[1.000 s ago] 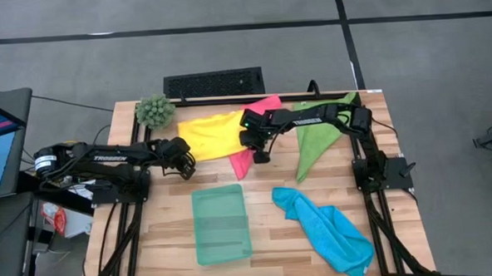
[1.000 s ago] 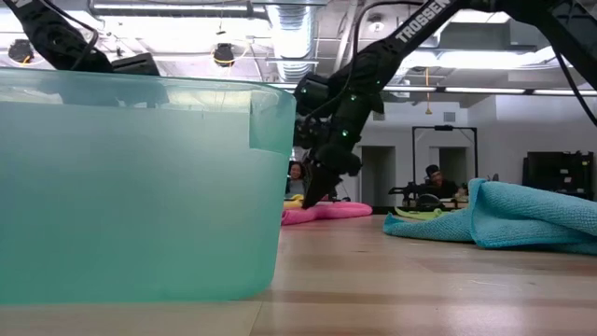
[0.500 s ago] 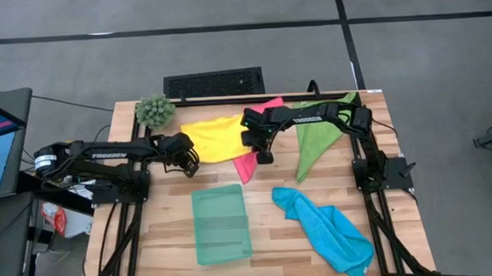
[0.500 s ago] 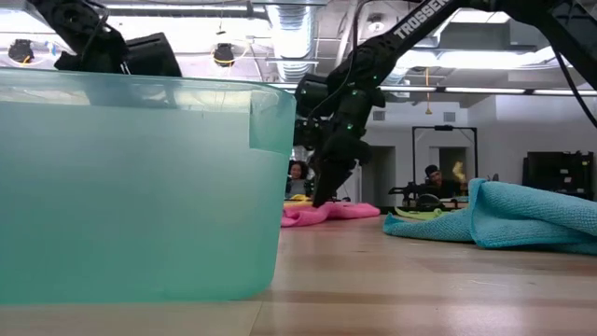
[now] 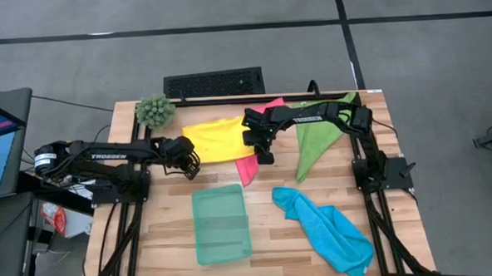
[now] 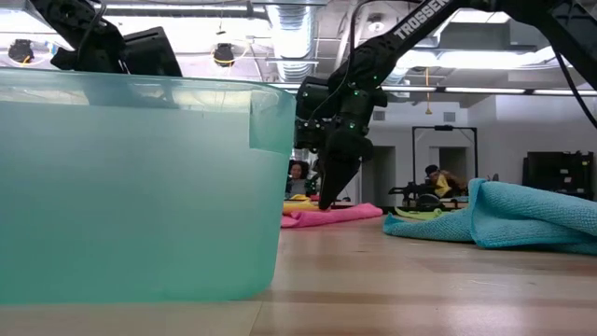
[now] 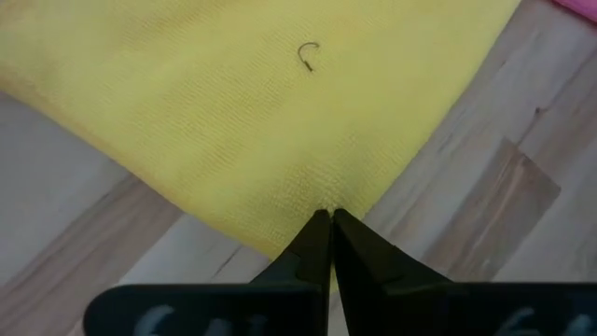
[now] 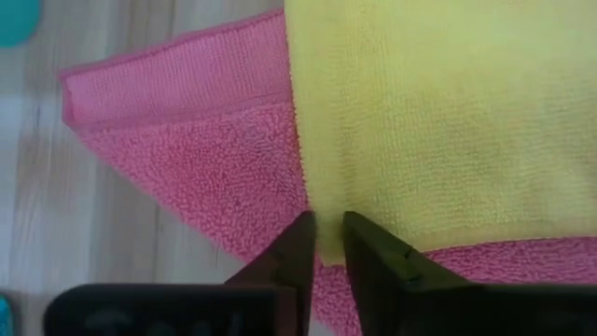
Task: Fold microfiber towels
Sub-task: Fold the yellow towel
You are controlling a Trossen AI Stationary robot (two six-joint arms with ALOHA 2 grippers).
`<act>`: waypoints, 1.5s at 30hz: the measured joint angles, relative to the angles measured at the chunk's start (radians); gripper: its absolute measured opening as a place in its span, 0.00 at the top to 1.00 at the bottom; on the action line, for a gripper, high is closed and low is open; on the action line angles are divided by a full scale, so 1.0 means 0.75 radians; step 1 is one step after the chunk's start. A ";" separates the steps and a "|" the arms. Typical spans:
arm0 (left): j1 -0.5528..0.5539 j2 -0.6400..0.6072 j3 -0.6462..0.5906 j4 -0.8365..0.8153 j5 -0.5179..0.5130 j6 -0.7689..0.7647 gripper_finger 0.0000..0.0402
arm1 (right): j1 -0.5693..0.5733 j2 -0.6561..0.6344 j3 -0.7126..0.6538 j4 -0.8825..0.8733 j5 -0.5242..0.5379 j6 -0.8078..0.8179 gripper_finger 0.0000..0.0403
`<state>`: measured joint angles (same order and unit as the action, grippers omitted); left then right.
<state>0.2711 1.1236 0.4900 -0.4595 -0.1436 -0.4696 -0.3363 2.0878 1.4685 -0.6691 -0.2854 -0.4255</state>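
The yellow towel [image 5: 213,139] lies spread over the pink towel [image 5: 245,165] at the table's far middle. My left gripper [image 5: 190,164] is shut on the yellow towel's near left edge. My right gripper [image 5: 263,156] points steeply down at the yellow towel's near right corner [image 8: 322,201]. Its fingers stand a narrow gap apart, with the corner lying flat between them. The green towel [image 5: 317,139] lies at the far right. The blue towel [image 5: 325,226] lies crumpled at the near right. My left gripper pinches the yellow towel's near edge [image 7: 317,198] between its two fingers, slanting down from the table's left. The cloth puckers at the fingertips; the rest of the towel lies flat on the table. Whether my right gripper's fingertips [image 8: 303,238] touch the yellow corner, I cannot tell.
A pale teal tray [image 5: 221,224] stands at the near middle and fills the left of the low view [image 6: 140,187]. A spiky green plant ball [image 5: 155,110] sits at the far left corner. Bare wood lies between the tray and the blue towel.
My left gripper has risen a little and gone slightly toward the table's right, still on the yellow towel's edge. My right gripper has shifted slightly toward the table's right and tipped steeper, its tips now down on the towels.
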 joint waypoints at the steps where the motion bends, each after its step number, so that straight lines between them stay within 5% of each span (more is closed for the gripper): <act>1: 0.000 0.000 0.000 0.000 0.000 -0.002 1.00 | 0.000 0.000 0.000 0.000 0.000 0.000 0.77; 11: 0.000 0.000 0.000 0.002 -0.003 -0.002 1.00 | 0.006 -0.001 0.000 -0.005 0.011 0.000 0.73; 15: 0.000 -0.001 0.000 0.002 -0.003 0.005 1.00 | 0.021 -0.001 0.000 0.000 0.134 -0.013 0.80; 21: 0.000 -0.001 0.000 0.002 -0.003 0.006 1.00 | 0.024 -0.001 0.000 0.000 0.136 -0.023 0.98; 32: -0.032 -0.001 0.001 0.003 0.149 -0.083 1.00 | 0.042 -0.002 0.103 -0.202 0.098 0.022 0.98; 45: -0.190 -0.021 0.001 -0.004 0.164 -0.383 1.00 | 0.070 -0.002 0.250 -0.330 0.028 0.056 0.99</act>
<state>0.1287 1.1077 0.4908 -0.4627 -0.0206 -0.7572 -0.2834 2.0861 1.6559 -0.9166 -0.2646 -0.3835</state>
